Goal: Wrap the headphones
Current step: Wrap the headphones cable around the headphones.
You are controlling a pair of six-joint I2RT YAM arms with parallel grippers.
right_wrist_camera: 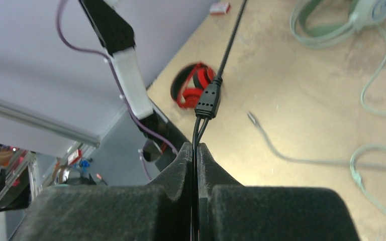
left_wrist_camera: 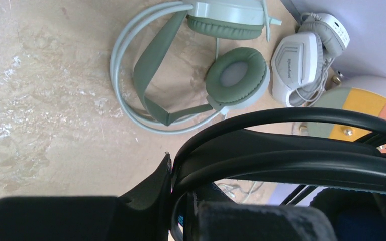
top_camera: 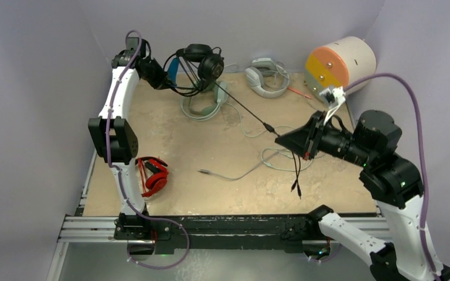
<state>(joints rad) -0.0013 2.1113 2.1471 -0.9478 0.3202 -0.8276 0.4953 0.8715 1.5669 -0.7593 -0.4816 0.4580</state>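
1. Our left hand (top_camera: pixel 163 77) is clamped on the band of the black headphones (top_camera: pixel 205 61), holding them above the bench (top_camera: pixel 170 140) near the back.
2. Our right hand (right_wrist_camera: pixel 196 160) is pinched tight on their cable (right_wrist_camera: pixel 208 98), which is stretched taut.
3. Looks mid-wrap to us. Next up is looping the cable round the band without letting it go slack.

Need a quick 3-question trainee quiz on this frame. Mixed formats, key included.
1. True or false: the red-and-black headset lies on the table, held by neither gripper.
2. What do the right fingers pinch? A) a mint-green cable B) the black cable C) nothing
3. Short answer: which gripper holds the black headset up off the table?

Key: 1 true; 2 B; 3 the left gripper.
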